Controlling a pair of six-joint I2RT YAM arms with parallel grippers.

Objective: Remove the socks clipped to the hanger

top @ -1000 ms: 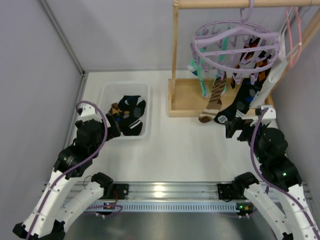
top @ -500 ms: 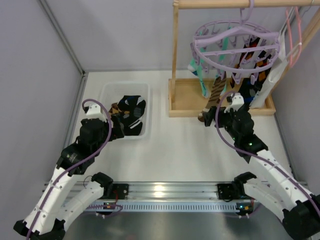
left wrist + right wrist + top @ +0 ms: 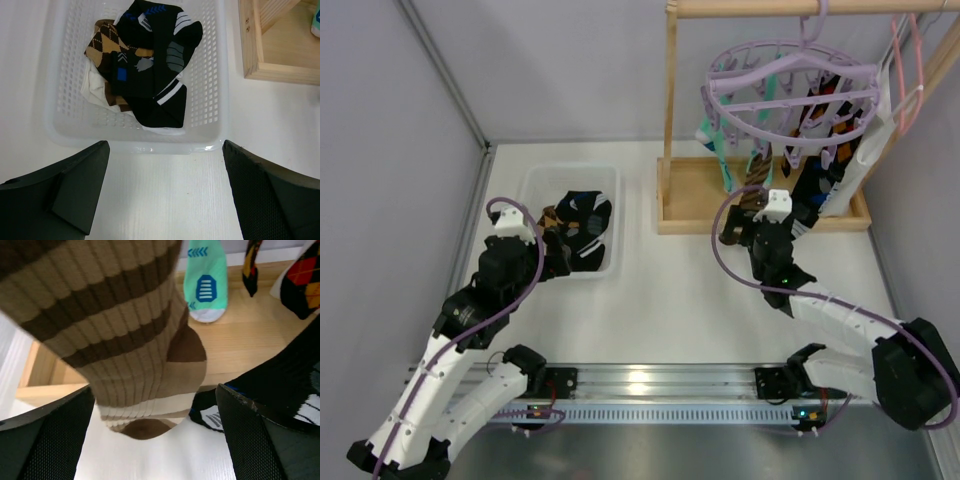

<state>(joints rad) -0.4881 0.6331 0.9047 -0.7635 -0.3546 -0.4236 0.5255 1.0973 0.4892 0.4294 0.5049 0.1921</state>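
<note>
My right fingers (image 3: 155,432), apart either side of the striped sock (image 3: 115,325), may pinch only its toe and slip off.

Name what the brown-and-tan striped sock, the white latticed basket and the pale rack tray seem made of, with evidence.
Brown-and-tan striped sock: ribbed knit fabric, matte; raised ribs show. White latticed basket: probably moulded plastic, slightly glossy, translucent grid walls. Pale rack tray: unfinished-looking wood, visible grain.

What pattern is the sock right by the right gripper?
Tan sock with dark brown stripes, best seen in the right wrist view.
</note>
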